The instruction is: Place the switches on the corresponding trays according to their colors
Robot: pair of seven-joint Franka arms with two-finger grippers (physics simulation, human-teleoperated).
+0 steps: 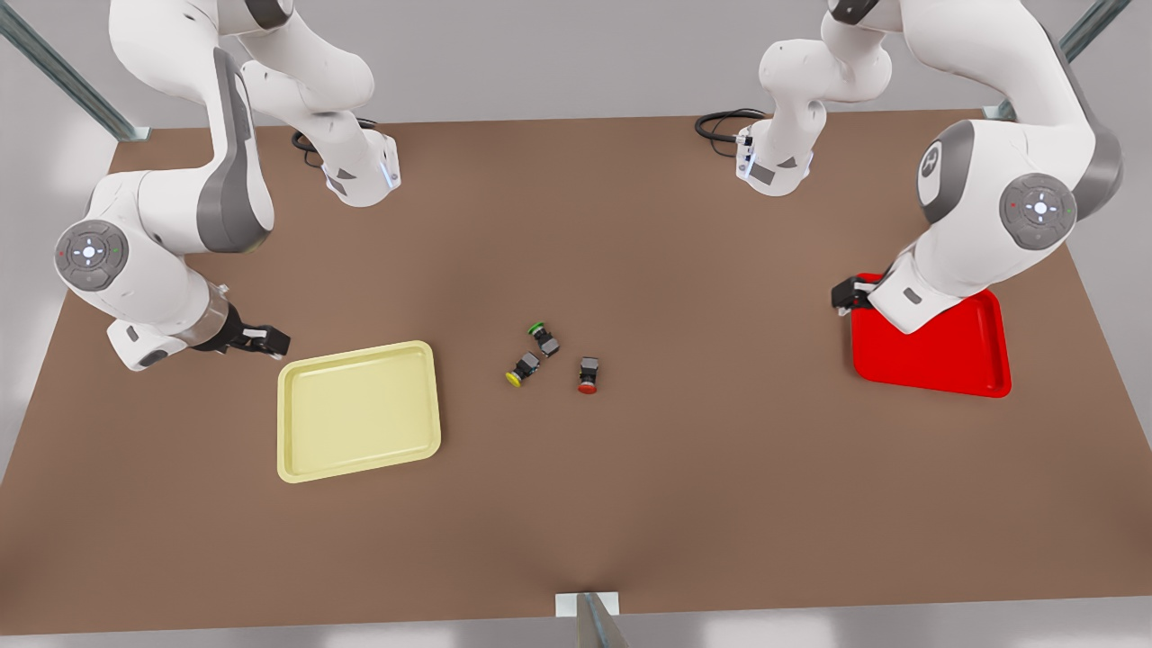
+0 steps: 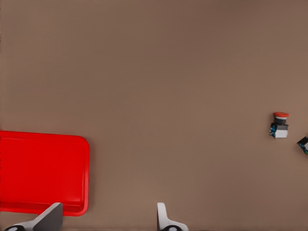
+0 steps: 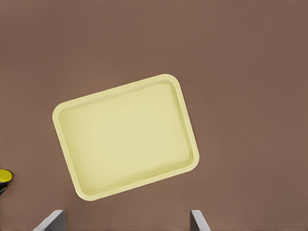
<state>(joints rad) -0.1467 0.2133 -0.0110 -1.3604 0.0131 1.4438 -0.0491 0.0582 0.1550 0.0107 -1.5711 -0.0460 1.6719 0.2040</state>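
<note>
Mid-table, the yellow-capped switch (image 1: pixel 521 370) and the red-capped switch (image 1: pixel 589 374) lie on their sides. A pale yellow tray (image 1: pixel 358 409) rests on the front view's left and a red tray (image 1: pixel 954 355) on its right; both hold nothing. My left gripper (image 1: pixel 846 295) hangs open at the red tray's inner edge; its wrist view has the red tray (image 2: pixel 38 168), the red switch (image 2: pixel 280 126) and its fingertips (image 2: pixel 53 216) spread wide. My right gripper (image 1: pixel 270 342) hovers open beside the yellow tray (image 3: pixel 125 137), with the yellow cap (image 3: pixel 5 177) at the picture's border.
A green-capped switch (image 1: pixel 543 338) lies just behind the yellow one, nearly touching it. Both arm bases (image 1: pixel 360 175) stand at the table's far side with cables (image 1: pixel 720 121). A metal post (image 1: pixel 589 621) stands at the near edge. Brown tabletop stretches between the trays.
</note>
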